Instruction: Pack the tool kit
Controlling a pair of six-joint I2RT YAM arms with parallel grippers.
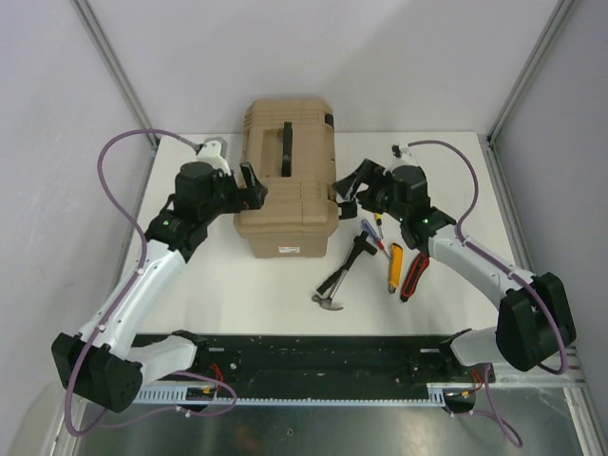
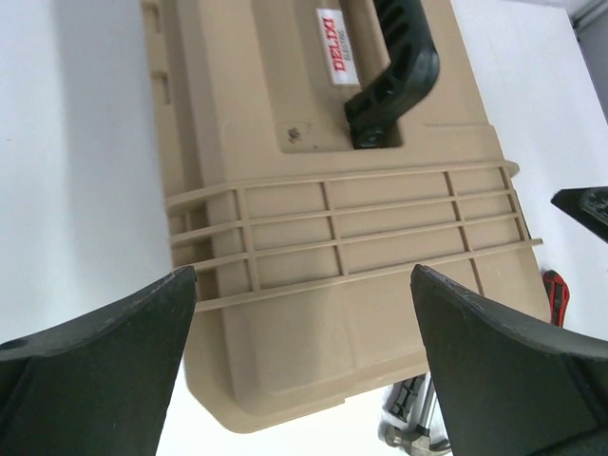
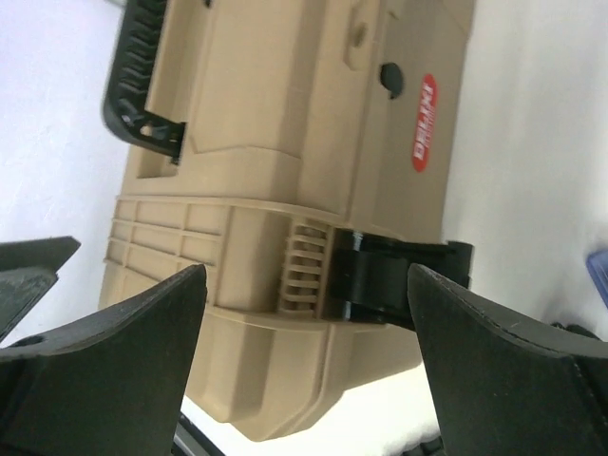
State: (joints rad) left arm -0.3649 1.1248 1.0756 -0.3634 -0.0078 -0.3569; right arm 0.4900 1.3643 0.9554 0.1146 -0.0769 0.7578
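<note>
— where is the toolbox seen?
— the closed tan toolbox (image 1: 290, 180) is flanked at the white table's (image 1: 237, 294) far middle by the left gripper (image 1: 251, 187) and right gripper (image 1: 351, 186), both spread wide, nothing held.
— and the tools?
— the hammer (image 1: 340, 277), screwdrivers (image 1: 372, 231), yellow knife (image 1: 394, 268) and red-black handled tool (image 1: 414, 274) are laid just right of it.

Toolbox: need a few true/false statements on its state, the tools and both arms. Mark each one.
1. The toolbox lid is shut. True.
2. The hammer lies inside the box. False: it lies on the table, in front of the box's right corner.
3. The fingers of the left gripper and the right gripper are open, holding nothing. True.
4. The right gripper holds the yellow knife. False: it lies on the table beside the red-black handled tool.
</note>
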